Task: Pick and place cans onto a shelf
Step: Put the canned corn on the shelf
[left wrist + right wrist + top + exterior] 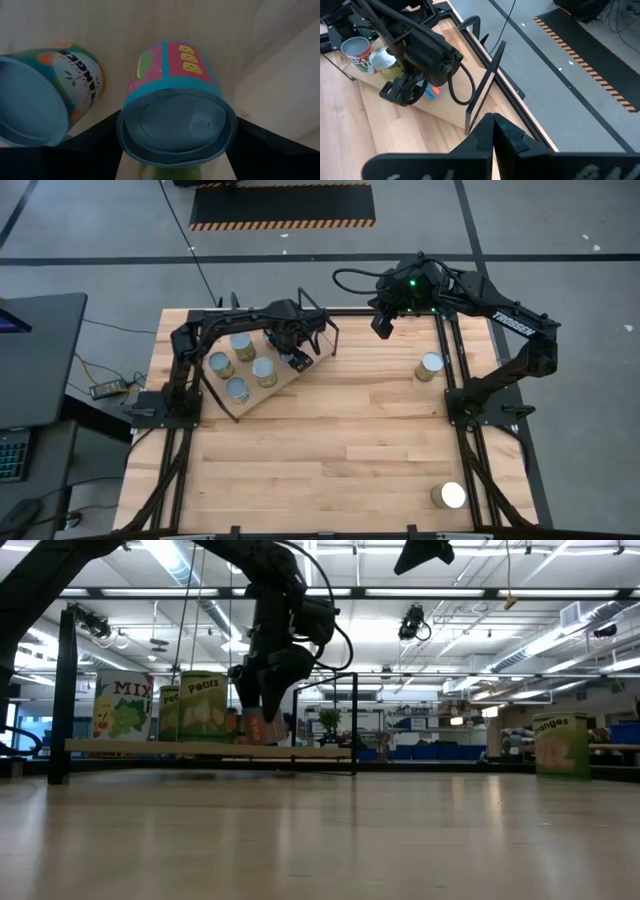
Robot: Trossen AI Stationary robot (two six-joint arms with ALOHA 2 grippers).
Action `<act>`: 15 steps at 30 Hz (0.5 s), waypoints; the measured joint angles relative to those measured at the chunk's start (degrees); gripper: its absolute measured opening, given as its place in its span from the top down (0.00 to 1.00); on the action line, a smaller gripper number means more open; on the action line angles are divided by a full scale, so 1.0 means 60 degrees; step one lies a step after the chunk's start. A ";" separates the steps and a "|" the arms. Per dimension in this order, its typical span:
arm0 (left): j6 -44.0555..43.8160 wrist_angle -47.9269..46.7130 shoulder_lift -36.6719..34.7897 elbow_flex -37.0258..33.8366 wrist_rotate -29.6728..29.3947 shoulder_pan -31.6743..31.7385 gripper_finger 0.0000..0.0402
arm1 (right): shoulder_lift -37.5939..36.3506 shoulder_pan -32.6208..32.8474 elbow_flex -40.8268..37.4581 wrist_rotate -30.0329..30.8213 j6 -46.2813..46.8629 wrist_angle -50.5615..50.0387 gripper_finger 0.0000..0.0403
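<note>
Standing upright on the shelf (285, 388), the can (176, 102) sits between left hand (297, 360) fingers

right arm (510, 315): "TROSSEN" | shelf can (204, 705): "Pears" | neighbour can (122, 705): "MIX" | table can (561, 745): probably "Oranges"

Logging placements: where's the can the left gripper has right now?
In the high view, the pink-and-blue can sits between the left gripper fingers over the shelf at the table's far left, beside the five cans already standing there.
</note>
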 joint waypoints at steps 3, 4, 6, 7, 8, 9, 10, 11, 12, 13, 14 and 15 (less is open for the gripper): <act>0.0035 -0.0009 0.0000 0.0004 0.0145 0.0004 0.28 | 0.0000 0.0000 -0.0002 -0.0028 0.0051 0.0001 0.97; 0.0035 -0.0009 0.0000 0.0004 0.0152 0.0000 0.28 | 0.0000 0.0000 -0.0001 -0.0028 0.0054 0.0000 0.97; 0.0035 -0.0008 0.0000 0.0004 0.0153 0.0000 0.27 | 0.0000 -0.0001 -0.0002 -0.0028 0.0058 0.0004 0.97; 0.0033 -0.0015 0.0000 0.0004 0.0155 0.0000 0.25 | 0.0000 0.0000 -0.0002 -0.0028 0.0058 0.0004 0.97; 0.0031 -0.0029 0.0000 0.0004 0.0156 -0.0005 0.24 | 0.0000 -0.0004 -0.0002 -0.0024 0.0058 0.0004 0.97; 0.0031 -0.0059 0.0000 0.0004 0.0156 -0.0007 0.22 | 0.0000 0.0000 -0.0002 -0.0025 0.0058 0.0004 0.97; 0.0031 -0.0092 0.0000 0.0004 0.0159 -0.0007 0.20 | 0.0000 0.0000 -0.0002 -0.0024 0.0060 0.0004 0.97; 0.0031 -0.0119 0.0000 0.0004 0.0156 -0.0003 0.18 | 0.0000 -0.0001 -0.0002 -0.0024 0.0061 0.0004 0.97; 0.0031 -0.0133 0.0000 0.0004 0.0156 0.0000 0.16 | 0.0000 0.0000 -0.0002 -0.0024 0.0061 0.0004 0.97; 0.0031 -0.0138 0.0000 0.0004 0.0154 0.0000 0.15 | 0.0000 -0.0001 0.0001 -0.0024 0.0061 0.0004 0.97; 0.0019 -0.0140 0.0000 0.0004 0.0155 0.0000 0.14 | 0.0000 0.0000 -0.0001 -0.0024 0.0061 0.0004 0.97; 0.0002 -0.0145 0.0000 0.0004 0.0155 0.0000 0.13 | 0.0000 0.0000 -0.0002 -0.0024 0.0061 0.0004 0.97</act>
